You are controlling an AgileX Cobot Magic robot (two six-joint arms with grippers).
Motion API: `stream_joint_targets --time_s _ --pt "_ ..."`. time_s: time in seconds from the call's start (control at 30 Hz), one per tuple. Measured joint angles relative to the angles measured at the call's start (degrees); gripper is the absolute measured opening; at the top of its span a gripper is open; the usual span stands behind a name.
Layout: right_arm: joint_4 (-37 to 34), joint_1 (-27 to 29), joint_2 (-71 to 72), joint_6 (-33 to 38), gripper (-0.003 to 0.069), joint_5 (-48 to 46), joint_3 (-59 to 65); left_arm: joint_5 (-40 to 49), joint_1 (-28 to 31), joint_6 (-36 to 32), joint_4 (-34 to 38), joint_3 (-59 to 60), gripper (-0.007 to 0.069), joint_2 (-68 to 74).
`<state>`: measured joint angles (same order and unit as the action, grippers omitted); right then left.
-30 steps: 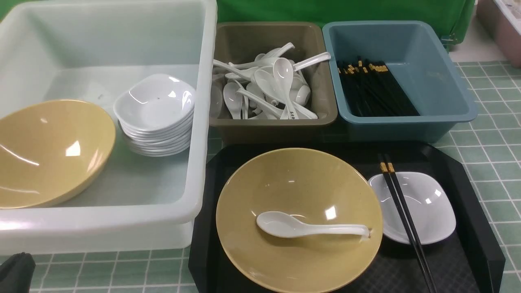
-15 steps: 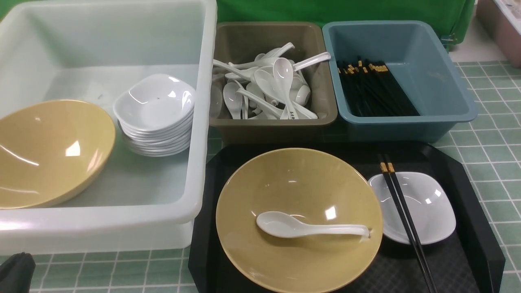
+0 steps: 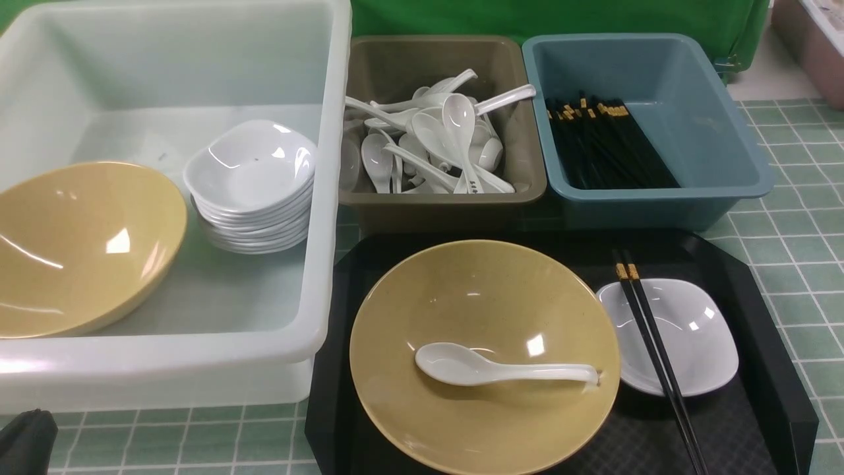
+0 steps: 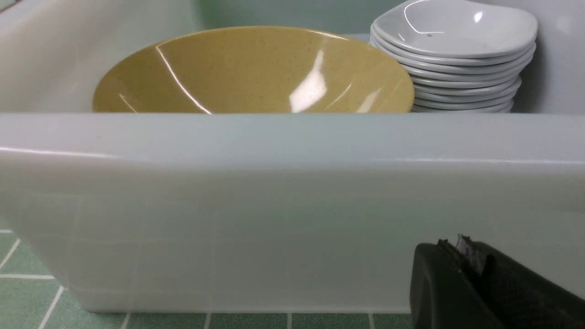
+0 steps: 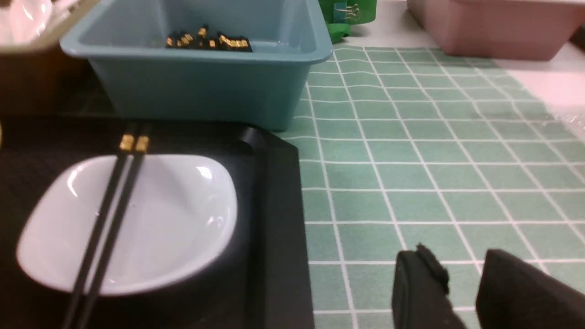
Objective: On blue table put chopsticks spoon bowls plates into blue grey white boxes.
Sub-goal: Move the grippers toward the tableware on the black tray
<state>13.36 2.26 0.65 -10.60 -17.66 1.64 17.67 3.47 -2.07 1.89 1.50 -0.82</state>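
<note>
A pale green-blue tiled table (image 3: 791, 264) with white grid lines carries everything, and a green cloth (image 3: 527, 16) hangs behind it.

The left gripper (image 4: 457, 249) is pressed shut and holds nothing. It sits low, just in front of the near wall of the large translucent white plastic tub (image 4: 292, 205). Over that wall, straight ahead of it, a wide glossy tan-yellow bowl (image 4: 256, 68) leans inside the tub. A stack of small white rounded-square dishes (image 4: 457, 55) stands beside the bowl, further toward the robot's right.

The right gripper (image 5: 461, 265) has its fingers parted by a narrow gap with nothing between them. It is above bare tiles, just outside the outer rim of the black diamond-textured tray (image 5: 279, 219). Across that rim, ahead and toward the robot's left, one small white dish (image 5: 151, 219) lies on the tray. A pair of thin black chopsticks with gold bands (image 5: 107, 219) rests across this dish. Further left of this gripper, a second tan-yellow bowl (image 3: 488, 297) sits on the tray with a glossy white soup spoon (image 3: 488, 371) lying inside it.

Well ahead of the right gripper stands the blue rectangular plastic box (image 5: 205, 87), which holds a bundle of black chopsticks (image 3: 606, 145). The grey-brown plastic box (image 3: 409, 66) is next to it on the left and is full of white spoons (image 3: 435, 145).
</note>
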Motion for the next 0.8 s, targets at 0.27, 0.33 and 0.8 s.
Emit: stream_joint_targets --time_s 0.27,0.33,0.8 --pt "0.37 0.00 0.00 0.18 0.0239 0.00 0.00 0.00 0.00 0.00 0.00 0.00 0.0001 0.00" --pt "0.41 0.00 0.00 0.20 0.0239 0.00 0.00 0.00 0.00 0.00 0.00 0.00 0.0001 0.00" --pt "0.60 0.00 0.00 0.37 0.0239 0.00 0.00 0.00 0.00 0.00 0.05 0.00 0.0001 0.00"
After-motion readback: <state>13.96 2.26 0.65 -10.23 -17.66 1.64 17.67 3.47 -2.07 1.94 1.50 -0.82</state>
